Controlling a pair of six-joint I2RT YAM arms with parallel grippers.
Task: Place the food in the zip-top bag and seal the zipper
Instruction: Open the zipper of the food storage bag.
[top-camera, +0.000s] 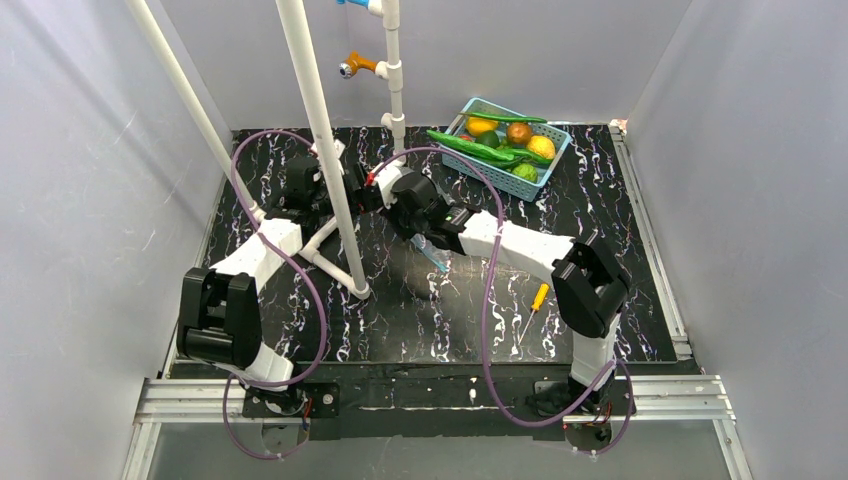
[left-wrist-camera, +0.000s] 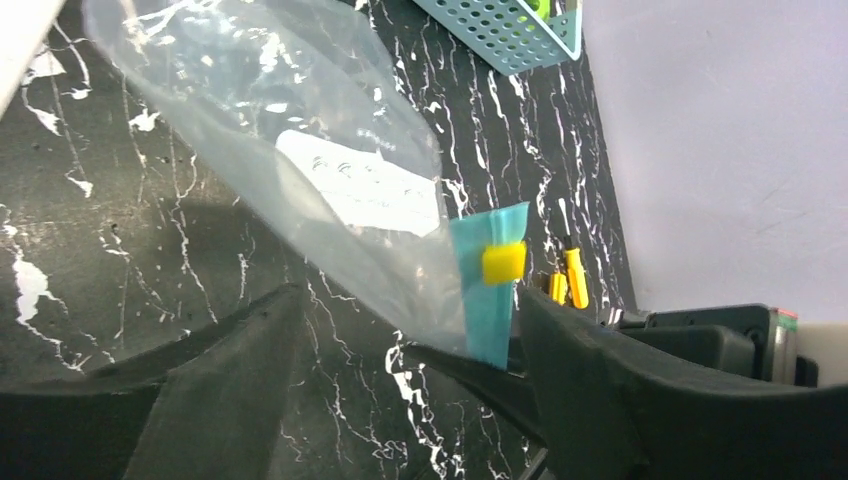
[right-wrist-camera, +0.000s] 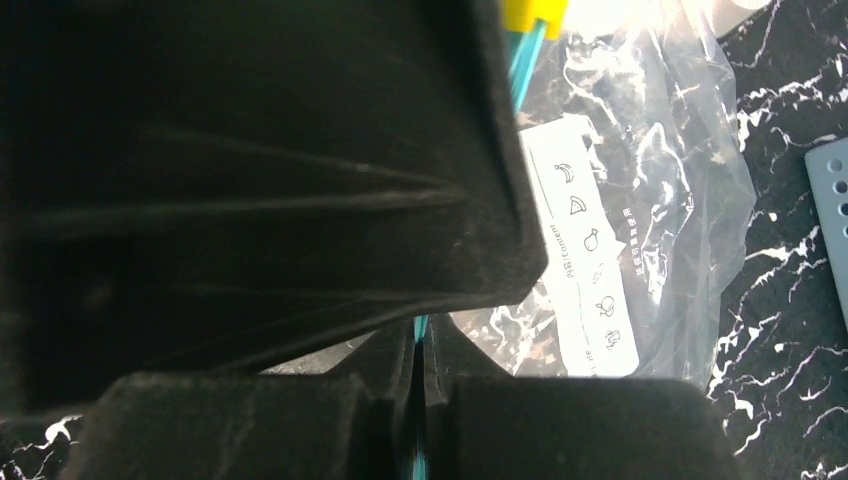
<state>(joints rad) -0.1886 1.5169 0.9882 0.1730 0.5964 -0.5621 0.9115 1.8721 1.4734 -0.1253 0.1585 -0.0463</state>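
Note:
The clear zip-top bag (left-wrist-camera: 300, 140) hangs in the air above the table's middle, empty as far as I can see. Its teal zipper (left-wrist-camera: 488, 300) carries a yellow slider (left-wrist-camera: 503, 262). My right gripper (right-wrist-camera: 418, 345) is shut on the zipper (right-wrist-camera: 420, 328) at the bag's corner (top-camera: 437, 262). Wide open, my left gripper (left-wrist-camera: 420, 400) straddles that same end without touching it, a finger (left-wrist-camera: 620, 390) on each side. The food (top-camera: 505, 145), green pods and round fruits, lies in the light-blue basket (top-camera: 530, 185) at the back right.
A white pipe frame (top-camera: 330, 170) stands over the left-middle of the table, close to my left arm. A yellow-handled screwdriver (top-camera: 535, 300) lies near the right arm's base, and two show in the left wrist view (left-wrist-camera: 570, 280). The basket's corner (right-wrist-camera: 835, 230) is right of the bag.

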